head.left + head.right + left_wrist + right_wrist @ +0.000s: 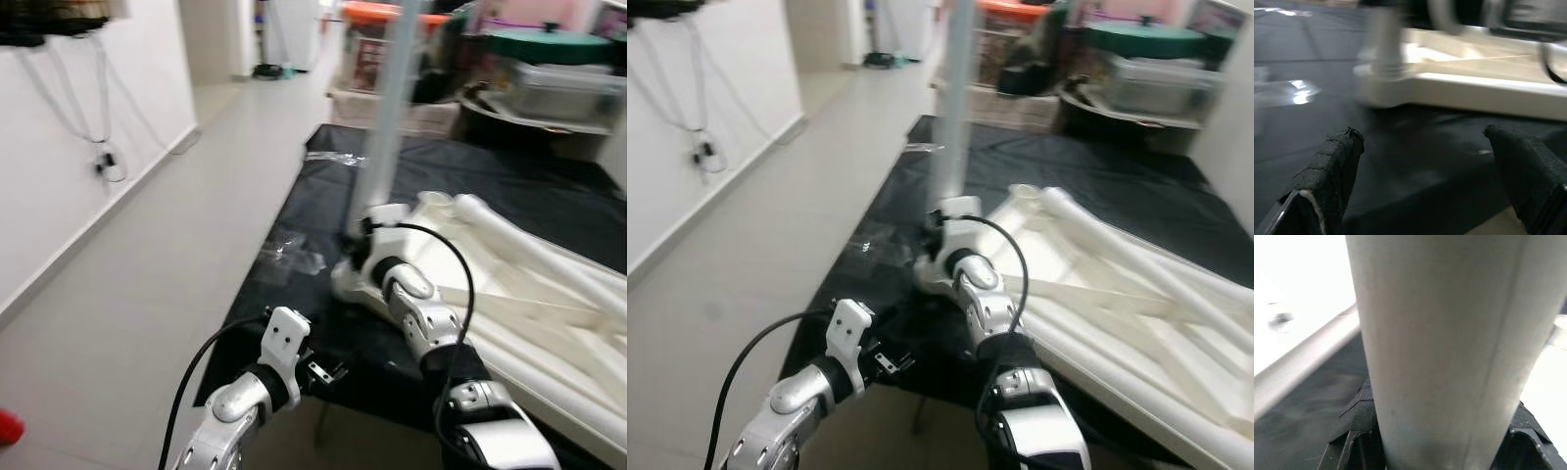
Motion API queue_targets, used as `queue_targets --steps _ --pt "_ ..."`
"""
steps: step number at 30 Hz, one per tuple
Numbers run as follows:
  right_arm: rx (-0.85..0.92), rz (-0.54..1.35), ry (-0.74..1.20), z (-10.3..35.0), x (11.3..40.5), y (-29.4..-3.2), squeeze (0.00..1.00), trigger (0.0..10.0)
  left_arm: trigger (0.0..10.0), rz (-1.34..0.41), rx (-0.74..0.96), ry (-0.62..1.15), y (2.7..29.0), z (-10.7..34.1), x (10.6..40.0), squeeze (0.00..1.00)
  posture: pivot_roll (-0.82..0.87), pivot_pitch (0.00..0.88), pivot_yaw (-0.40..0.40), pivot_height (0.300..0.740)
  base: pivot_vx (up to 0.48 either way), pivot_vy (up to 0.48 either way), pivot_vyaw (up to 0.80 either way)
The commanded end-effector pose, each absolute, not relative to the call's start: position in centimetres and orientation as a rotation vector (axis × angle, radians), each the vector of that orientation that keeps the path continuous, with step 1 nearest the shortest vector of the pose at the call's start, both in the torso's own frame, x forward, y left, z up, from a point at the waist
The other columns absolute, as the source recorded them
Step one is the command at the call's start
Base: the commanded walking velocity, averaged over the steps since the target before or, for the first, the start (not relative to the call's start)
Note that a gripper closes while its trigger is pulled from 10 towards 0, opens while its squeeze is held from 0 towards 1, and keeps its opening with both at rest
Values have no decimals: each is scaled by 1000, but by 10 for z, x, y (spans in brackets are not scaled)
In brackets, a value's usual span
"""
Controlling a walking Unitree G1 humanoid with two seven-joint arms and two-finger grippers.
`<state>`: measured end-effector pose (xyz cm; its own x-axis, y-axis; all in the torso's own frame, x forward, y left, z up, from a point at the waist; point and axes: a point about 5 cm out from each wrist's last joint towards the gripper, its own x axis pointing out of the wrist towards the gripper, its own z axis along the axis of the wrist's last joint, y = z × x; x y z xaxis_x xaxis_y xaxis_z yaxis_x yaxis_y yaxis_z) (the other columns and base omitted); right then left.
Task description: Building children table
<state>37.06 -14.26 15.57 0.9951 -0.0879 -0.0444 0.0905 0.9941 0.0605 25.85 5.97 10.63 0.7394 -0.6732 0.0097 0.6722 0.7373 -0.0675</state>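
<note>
Spread left hand (1420,161) hovers over black mat (549,196); right hand (361,238) pinches upright table leg (392,108).

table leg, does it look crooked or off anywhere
Nothing stands out. The table leg stands about upright at the corner of the upturned tabletop, with the right end effector shut around it near its base.

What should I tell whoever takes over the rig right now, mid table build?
Right gripper: shut on the upright table leg, holding it in the near corner of the upturned white tabletop.
Left gripper: open, holding nothing, low over the black mat at its near edge.
Other legs lie across the tabletop's underside.
Done: one leg stood in its corner; whether it is fully seated cannot be told.
Left: the remaining legs.
</note>
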Motion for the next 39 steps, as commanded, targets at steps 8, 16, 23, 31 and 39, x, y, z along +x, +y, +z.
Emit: queue_targets --steps 8,16,23,31,39 --pt "178 -369 -45 162 347 -138 0 0 10000 -753 -68 30 56 106 257 0 107 0 -97 740 0 0 0" --pt "195 -178 -93 168 348 -107 1000 10000 10000 -754 -67 31 55 105 258 0 104 0 -96 740 0 0 0" --pt "147 364 -48 157 349 -116 0 10000 10000 -756 -66 29 55 106 259 0 98 0 -92 740 0 0 0" --pt "-21 840 157 147 348 -119 0 10000 10000 -761 -60 29 54 105 261 0 104 0 -94 740 0 0 0" --pt "-35 1130 200 153 349 -101 0 10000 10000 -757 -60 22 54 105 259 0 120 0 -111 740 0 0 0"
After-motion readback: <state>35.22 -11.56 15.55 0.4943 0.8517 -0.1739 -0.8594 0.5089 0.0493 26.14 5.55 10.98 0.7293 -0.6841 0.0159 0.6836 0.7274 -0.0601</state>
